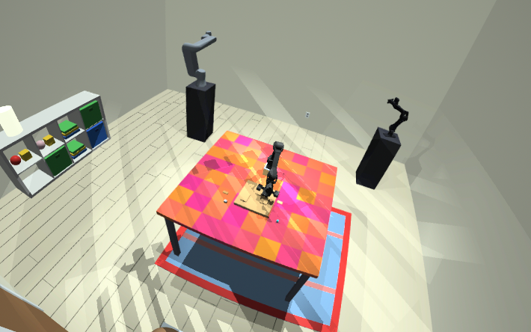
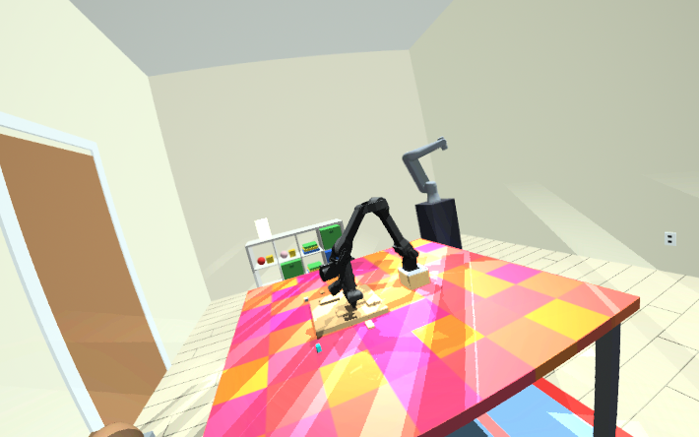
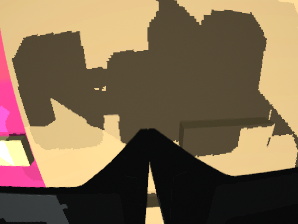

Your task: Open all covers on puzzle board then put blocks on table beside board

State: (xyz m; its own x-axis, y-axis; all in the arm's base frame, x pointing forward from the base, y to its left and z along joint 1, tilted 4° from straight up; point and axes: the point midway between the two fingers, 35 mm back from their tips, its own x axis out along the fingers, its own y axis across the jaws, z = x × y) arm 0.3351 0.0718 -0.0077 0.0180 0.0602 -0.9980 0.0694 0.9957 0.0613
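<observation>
The tan wooden puzzle board (image 1: 246, 202) (image 2: 330, 324) (image 3: 80, 3) lies near the middle of the chequered table (image 1: 218, 230) (image 2: 450, 346). My gripper (image 1: 268, 191) (image 2: 353, 297) (image 3: 148, 135) is shut on nothing and sits low over the board's right part, fingertips close to its surface. Its dark shadow covers much of the board in the wrist view, so covers and wells are hard to make out. Small blocks rest on the table off the board: a cream one (image 1: 279, 202) (image 2: 369, 324) (image 3: 13, 152), a cyan one (image 1: 277, 220) (image 2: 318, 346), and two at the left, a tan block (image 1: 225, 192) and a pale block (image 1: 225, 200).
My arm's cream base box (image 2: 413, 277) stands on the table behind the board. Two other arms on black pedestals (image 1: 200, 109) (image 1: 377, 158) stand on the floor away from the table. A shelf unit (image 1: 48, 142) is by the wall.
</observation>
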